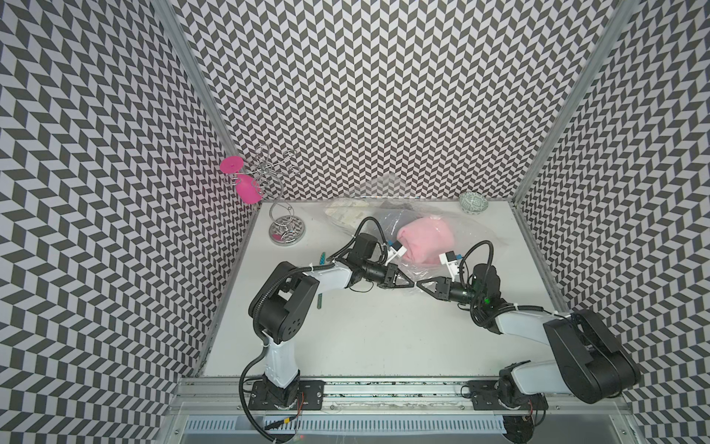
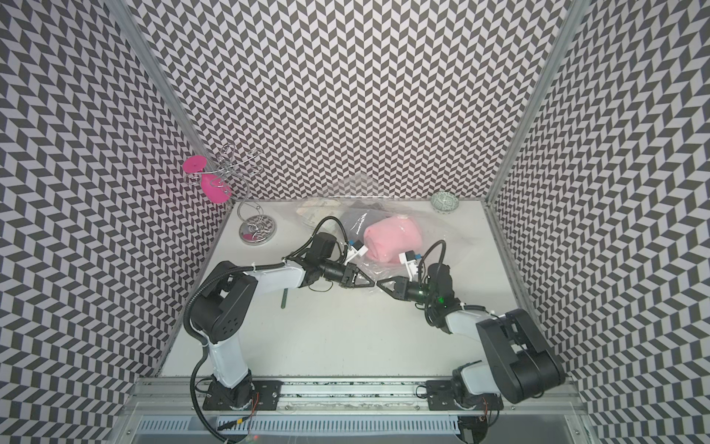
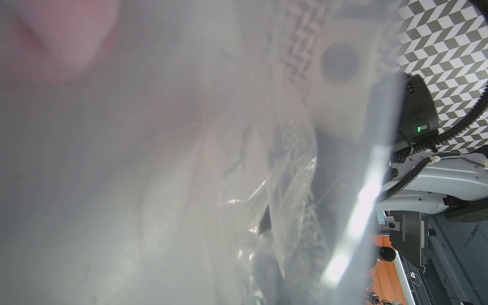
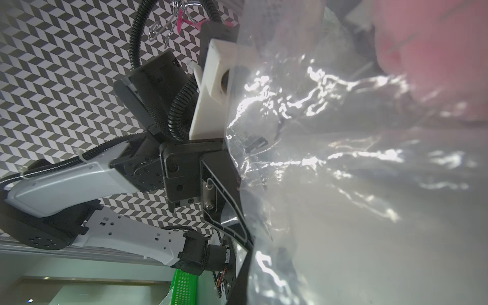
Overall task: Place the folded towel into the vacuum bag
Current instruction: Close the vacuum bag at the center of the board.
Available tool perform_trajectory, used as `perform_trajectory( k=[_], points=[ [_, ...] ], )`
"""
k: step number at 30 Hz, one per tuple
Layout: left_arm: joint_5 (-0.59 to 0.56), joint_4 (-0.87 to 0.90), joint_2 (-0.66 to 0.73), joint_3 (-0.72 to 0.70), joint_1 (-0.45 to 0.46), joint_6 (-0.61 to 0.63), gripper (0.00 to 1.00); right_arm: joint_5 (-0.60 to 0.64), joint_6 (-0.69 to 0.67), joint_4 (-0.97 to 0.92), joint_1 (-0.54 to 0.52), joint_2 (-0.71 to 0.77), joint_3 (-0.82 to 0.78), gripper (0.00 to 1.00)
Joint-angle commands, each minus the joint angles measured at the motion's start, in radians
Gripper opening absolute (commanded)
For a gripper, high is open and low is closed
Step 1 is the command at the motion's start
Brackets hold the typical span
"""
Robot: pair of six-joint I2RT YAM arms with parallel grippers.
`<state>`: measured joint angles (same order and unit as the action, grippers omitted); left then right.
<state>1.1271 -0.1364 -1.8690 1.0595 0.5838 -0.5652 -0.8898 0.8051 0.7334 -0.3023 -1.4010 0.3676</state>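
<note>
Nearly tip to tip, the left gripper (image 1: 409, 285) pinches the near edge of the clear bag (image 1: 474, 230), jaws narrowed on plastic, while the right gripper is still partly open. The pink towel (image 1: 426, 238) sits inside, just beyond them.

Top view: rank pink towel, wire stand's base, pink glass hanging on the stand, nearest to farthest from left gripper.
From the left gripper, in a top view:
1. pink towel: inside the vacuum bag, just behind the fingertips.
2. stand base: on the table, back-left corner.
3. pink glass: hung high on the stand, by the left wall.
</note>
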Motion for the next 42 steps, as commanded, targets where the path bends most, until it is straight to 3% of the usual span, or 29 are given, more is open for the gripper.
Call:
perform_trajectory(
  k=[1, 10, 19, 23, 30, 42],
  points=[
    [-0.020, 0.027, 0.017, 0.019, 0.002, 0.018, 0.00, -0.004, -0.007, 0.057, 0.006, 0.017, -0.005, 0.12],
    [-0.044, 0.011, 0.027, 0.016, -0.006, 0.007, 0.00, -0.048, -0.060, -0.031, 0.005, 0.019, -0.004, 0.24],
    [-0.052, 0.025, 0.035, 0.013, -0.007, 0.010, 0.00, -0.018, -0.055, -0.022, 0.003, 0.027, -0.007, 0.07],
    [-0.095, 0.126, 0.054, 0.026, -0.004, 0.071, 0.00, 0.027, -0.026, 0.007, 0.008, 0.039, -0.017, 0.02],
    [-0.220, 0.398, 0.053, 0.068, 0.011, 0.242, 0.00, 0.103, 0.038, 0.059, 0.019, 0.043, -0.019, 0.00],
    [-0.257, 0.481, 0.065, 0.053, 0.014, 0.299, 0.00, 0.252, 0.134, 0.149, 0.034, 0.106, -0.105, 0.00]
  ],
)
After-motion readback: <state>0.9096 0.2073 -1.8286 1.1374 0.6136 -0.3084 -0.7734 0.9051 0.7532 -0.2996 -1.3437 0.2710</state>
